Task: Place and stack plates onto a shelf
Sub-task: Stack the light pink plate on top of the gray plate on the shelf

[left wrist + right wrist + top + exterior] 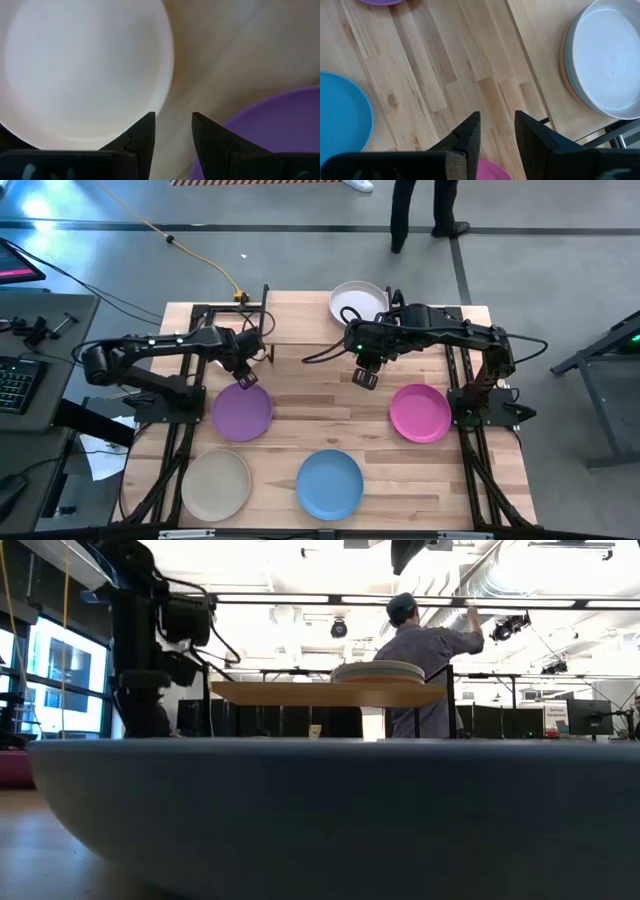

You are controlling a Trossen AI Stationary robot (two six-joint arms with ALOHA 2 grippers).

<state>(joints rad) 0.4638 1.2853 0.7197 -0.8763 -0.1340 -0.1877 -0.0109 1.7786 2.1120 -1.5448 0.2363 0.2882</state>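
High view: left gripper (247, 376) is hovering empty, fingers slightly parted, at purple plate's (242, 413) far rim; right gripper (365, 376) is hanging likewise over bare table (310, 405); plate stack (357, 302) is sitting on shelf (300, 330)

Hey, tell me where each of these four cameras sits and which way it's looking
High view: overhead, straight down; both arms, left claw, right claw.
Low view: table height, behind the blue plate, facing the shelf; one arm shows, and the other's claw tip.
Left wrist view: over the purple plate and a beige plate; own fingers.
Right wrist view: down at the table; own fingers.
Shared: the plate stack on the shelf.
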